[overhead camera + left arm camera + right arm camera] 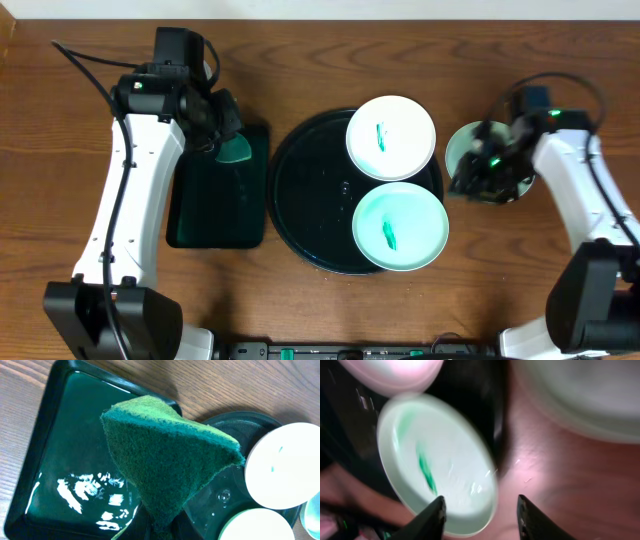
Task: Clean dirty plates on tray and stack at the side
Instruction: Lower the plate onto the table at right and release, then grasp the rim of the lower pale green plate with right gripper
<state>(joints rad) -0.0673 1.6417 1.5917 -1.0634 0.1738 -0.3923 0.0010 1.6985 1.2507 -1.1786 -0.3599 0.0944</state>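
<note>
The round black tray (315, 200) holds two plates: a white one (391, 137) at the back and a mint one (400, 225) in front, each with a teal smear. A third pale plate (462, 143) lies on the table right of the tray, partly under my right gripper (470, 180). The right gripper (482, 515) is open and empty, its fingers by the edge of the smeared mint plate (435, 460); this view is blurred. My left gripper (228, 135) is shut on a green sponge (170, 455), held above the rectangular tray.
A smaller rectangular black tray (215, 205), wet and glossy (75, 460), lies left of the round tray (230, 495). The two plates on the tray show at the right of the left wrist view (285, 465) (255, 525). The rest is bare wooden table (320, 60).
</note>
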